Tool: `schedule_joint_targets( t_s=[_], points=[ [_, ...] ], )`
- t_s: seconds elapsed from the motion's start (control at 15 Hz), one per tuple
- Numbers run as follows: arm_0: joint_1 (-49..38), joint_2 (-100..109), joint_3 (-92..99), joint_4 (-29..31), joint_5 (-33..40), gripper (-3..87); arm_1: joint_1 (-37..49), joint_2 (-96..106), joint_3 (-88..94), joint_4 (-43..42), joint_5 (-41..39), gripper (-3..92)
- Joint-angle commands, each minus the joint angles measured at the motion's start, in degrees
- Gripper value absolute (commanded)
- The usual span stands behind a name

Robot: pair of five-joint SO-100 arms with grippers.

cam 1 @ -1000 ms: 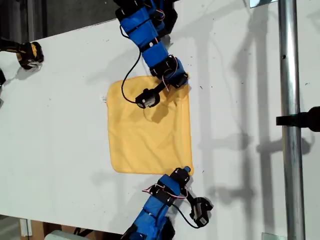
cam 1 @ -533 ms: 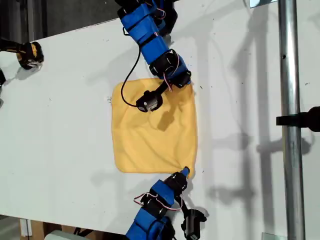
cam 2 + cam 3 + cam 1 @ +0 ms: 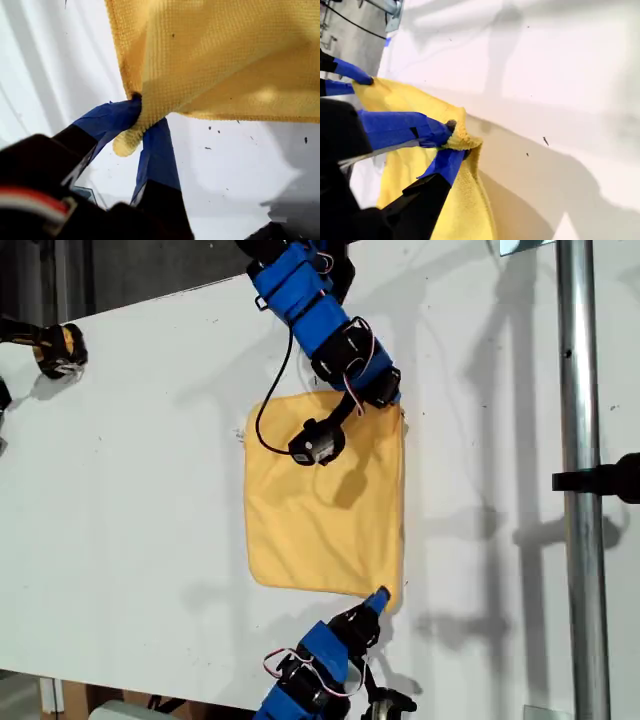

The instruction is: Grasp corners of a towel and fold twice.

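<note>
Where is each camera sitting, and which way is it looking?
Exterior view: sits high up and looks down on the white table, the yellow towel and two blue arms, one at the exterior view's top, one at its bottom.
First wrist view: rides on my first pincer and looks along its blue-taped fingers at the towel corner they pinch.
Second wrist view: rides on my second pincer and looks at another pinched corner, with my first pincer far behind.
Shared: all three show the towel on the table.
</note>
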Motion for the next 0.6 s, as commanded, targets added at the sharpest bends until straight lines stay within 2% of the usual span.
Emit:
schedule_joint_targets(
  t_s=[0.0, 0.27, 0.53],
  points=[
    [-4.22, 5.01, -1.41, 3.69, 0.44, -1.0, 4.92, 5.01, -2.72, 3.43, -0.53, -0.2],
    [-19.07, 15.73, 5.54, 8.44, 7.12, -1.0, 16.79, 9.67, 1.23, 7.73, -3.60, -0.2],
    [-33.84, 24.08, 10.90, 13.01, 15.12, -1.0, 31.55, 14.50, 5.19, 6.86, -12.83, -0.2]
  ],
)
